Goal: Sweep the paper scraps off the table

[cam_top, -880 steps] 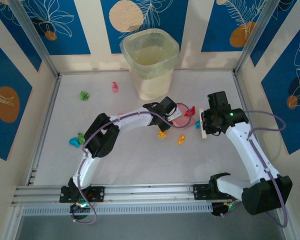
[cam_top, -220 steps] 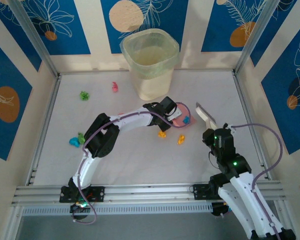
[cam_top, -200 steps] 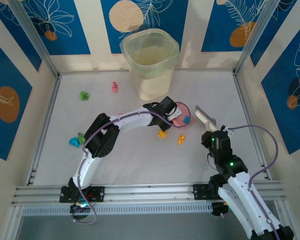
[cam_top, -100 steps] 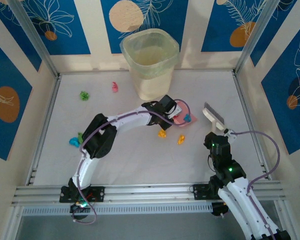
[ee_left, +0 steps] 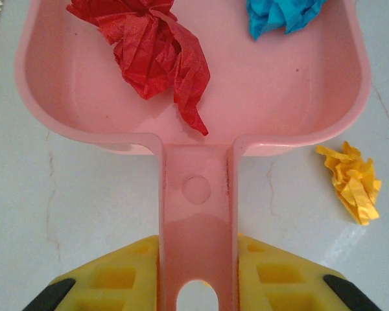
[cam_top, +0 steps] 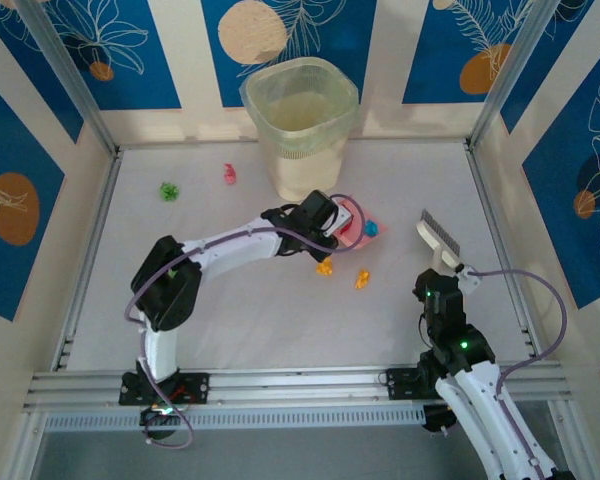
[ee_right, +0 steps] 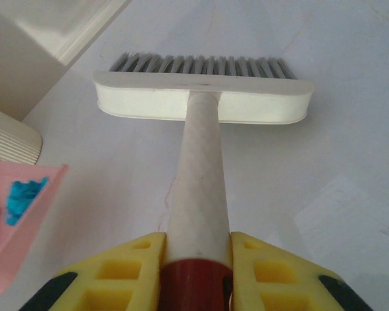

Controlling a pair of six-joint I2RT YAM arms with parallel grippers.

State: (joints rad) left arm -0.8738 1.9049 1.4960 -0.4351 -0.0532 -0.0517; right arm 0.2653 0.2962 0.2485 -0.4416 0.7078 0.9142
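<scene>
My left gripper (cam_top: 327,214) (ee_left: 196,275) is shut on the handle of the pink dustpan (cam_top: 353,233) (ee_left: 194,129), just in front of the bin. A red scrap (ee_left: 157,55) and a cyan scrap (cam_top: 371,228) (ee_left: 282,14) lie in the pan. Two yellow-orange scraps (cam_top: 324,267) (cam_top: 362,278) (ee_left: 351,181) rest on the table (cam_top: 280,320) beside it. A green scrap (cam_top: 168,190) and a pink scrap (cam_top: 230,174) lie far left. My right gripper (cam_top: 448,277) (ee_right: 196,259) is shut on the brush handle (ee_right: 198,188), with the brush head (cam_top: 438,235) (ee_right: 204,97) pointing away, right of the pan.
A tall translucent cream bin (cam_top: 300,125) stands at the back centre. Aluminium rails (cam_top: 280,385) edge the table, and patterned walls close it in. The left arm's elbow (cam_top: 165,285) hangs over the left side. The dustpan's rim (ee_right: 19,220) shows left of the brush.
My right arm has drawn back and swung the brush head to the right, away from the pan. My left arm's elbow has moved left, and the dustpan has shifted slightly toward the bin.
</scene>
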